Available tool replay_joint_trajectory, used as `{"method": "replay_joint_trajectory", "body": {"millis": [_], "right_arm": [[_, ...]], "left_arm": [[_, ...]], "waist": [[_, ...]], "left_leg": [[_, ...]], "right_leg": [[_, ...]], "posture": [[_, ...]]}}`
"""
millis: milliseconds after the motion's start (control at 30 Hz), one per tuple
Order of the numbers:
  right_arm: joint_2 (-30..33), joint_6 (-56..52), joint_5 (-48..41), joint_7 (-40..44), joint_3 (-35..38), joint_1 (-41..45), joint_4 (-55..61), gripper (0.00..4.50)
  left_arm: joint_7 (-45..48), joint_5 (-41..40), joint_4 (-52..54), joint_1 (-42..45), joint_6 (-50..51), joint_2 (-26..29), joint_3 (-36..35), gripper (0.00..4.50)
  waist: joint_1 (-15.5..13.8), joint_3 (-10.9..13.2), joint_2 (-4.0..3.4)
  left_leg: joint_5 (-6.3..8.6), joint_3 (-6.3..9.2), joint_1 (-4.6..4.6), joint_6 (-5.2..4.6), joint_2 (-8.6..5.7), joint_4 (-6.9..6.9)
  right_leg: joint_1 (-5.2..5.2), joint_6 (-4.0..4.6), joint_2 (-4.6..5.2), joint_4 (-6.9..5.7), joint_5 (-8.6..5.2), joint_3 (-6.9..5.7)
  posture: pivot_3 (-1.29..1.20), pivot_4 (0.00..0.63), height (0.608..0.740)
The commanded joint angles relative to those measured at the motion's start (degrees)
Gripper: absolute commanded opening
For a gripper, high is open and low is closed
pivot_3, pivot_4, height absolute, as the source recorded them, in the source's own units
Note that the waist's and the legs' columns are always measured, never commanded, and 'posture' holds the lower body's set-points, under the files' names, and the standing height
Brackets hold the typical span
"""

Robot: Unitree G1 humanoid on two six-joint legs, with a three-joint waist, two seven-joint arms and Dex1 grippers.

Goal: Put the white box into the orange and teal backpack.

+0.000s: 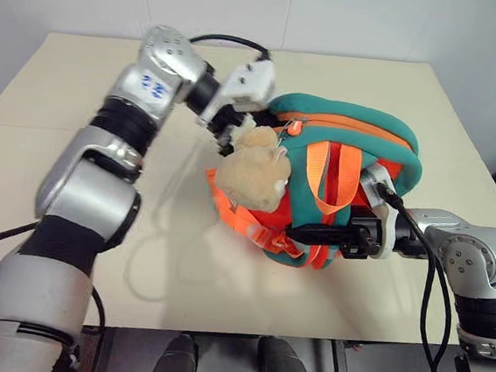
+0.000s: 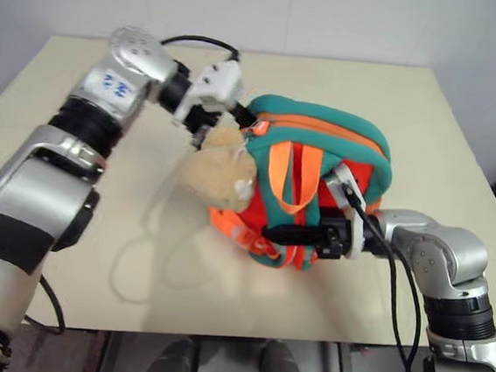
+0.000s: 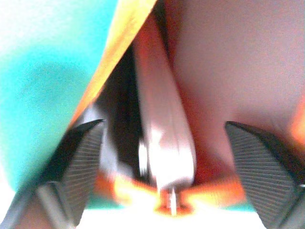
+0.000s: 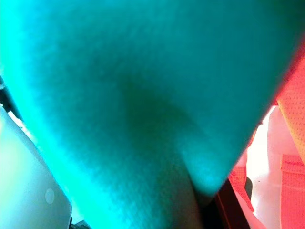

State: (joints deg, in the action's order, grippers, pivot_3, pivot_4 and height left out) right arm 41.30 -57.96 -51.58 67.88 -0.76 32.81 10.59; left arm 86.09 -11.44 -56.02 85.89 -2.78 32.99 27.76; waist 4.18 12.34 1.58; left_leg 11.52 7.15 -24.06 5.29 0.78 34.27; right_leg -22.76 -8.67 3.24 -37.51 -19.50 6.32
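The orange and teal backpack lies on the table, its tan plush toy at its left side. My left gripper is at the backpack's upper left corner by the zipper mouth. In the left wrist view its fingers stand wide open, and the white box sits edge-on between them without touching, inside the orange lining. My right gripper reaches in from the right, shut on the teal trim at the backpack's lower front; teal fabric lies right against its camera.
The beige table has free room to the left of and behind the backpack. Orange webbing straps trail from the bag's lower left. The table's front edge runs close below the bag, and black cables hang off both arms.
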Motion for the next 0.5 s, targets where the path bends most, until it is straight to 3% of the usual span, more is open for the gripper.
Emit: {"method": "replay_joint_trajectory", "body": {"millis": [33,167,367,500], "right_arm": [[0.43,-0.23,-0.80,0.00,1.27,-0.31,0.39,0.00],[0.25,-0.64,-1.13,-0.39,1.25,-0.56,0.71,0.00],[0.63,-0.83,-1.19,-0.24,1.31,-0.56,0.75,0.00],[0.49,-0.69,-0.83,0.10,0.88,-0.20,0.39,0.00]], "left_arm": [[6.41,-1.64,2.63,-1.70,1.57,6.42,1.23,4.46],[6.41,-5.23,6.46,-3.67,4.27,12.47,2.27,4.46],[6.41,-27.53,31.33,-11.00,24.78,24.16,0.50,4.46],[5.45,-30.27,41.42,-16.57,31.42,23.24,-6.25,4.46]], "waist": [[0.18,0.00,-0.01],[-0.17,0.00,0.00],[-0.47,0.01,-0.01],[-0.84,0.01,-0.01]], "left_leg": [[0.00,0.00,0.01,0.00,0.00,0.00],[-0.01,0.04,-0.04,0.00,-0.01,0.02],[-0.01,0.07,-0.10,0.00,0.02,-0.05],[-0.02,0.07,-0.01,0.00,0.03,-0.01]], "right_leg": [[0.00,0.00,0.00,-0.02,0.00,0.00],[0.01,0.00,0.00,-0.03,0.00,-0.01],[0.00,0.03,0.01,0.02,-0.03,-0.02],[0.00,0.08,0.00,-0.14,-0.08,-0.02]], "posture": [[0.00,0.150,0.740],[0.00,0.150,0.740],[0.00,0.150,0.740],[0.00,0.150,0.740]]}}
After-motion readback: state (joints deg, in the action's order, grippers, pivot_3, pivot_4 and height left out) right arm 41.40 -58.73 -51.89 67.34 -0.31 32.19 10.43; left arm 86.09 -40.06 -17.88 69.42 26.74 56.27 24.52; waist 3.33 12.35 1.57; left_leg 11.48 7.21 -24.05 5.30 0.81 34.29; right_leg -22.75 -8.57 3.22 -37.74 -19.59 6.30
